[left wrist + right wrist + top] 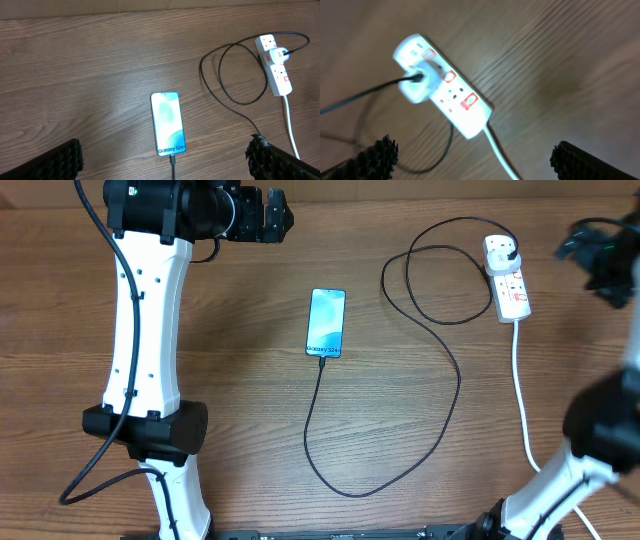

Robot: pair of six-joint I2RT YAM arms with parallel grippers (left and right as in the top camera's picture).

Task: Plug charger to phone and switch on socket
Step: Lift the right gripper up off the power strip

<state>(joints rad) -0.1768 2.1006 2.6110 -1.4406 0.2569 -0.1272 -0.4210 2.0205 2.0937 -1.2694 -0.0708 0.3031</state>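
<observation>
Overhead: slim blue-lit phone (326, 323) mid-frame, thin black charger cable (440, 430) in it, white red-switched socket strip (507, 280) upper right. Fingers spread wide, empty: left hand (272, 218), right hand (472, 162). Off-centre poke could shove strip.

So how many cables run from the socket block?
2: the black charger cable loops from its adapter to the phone; the thick white cord leaves the socket at its near end.

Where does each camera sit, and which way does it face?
Overhead: above the table, facing down on phone, charger and socket; left arm and right arm show.
Left wrist: on left arm, facing down at phone and socket; left fingers at bottom corners.
Right wrist: on right arm, facing down at the socket; right fingers at bottom corners.
Shared: all show the socket.
</observation>
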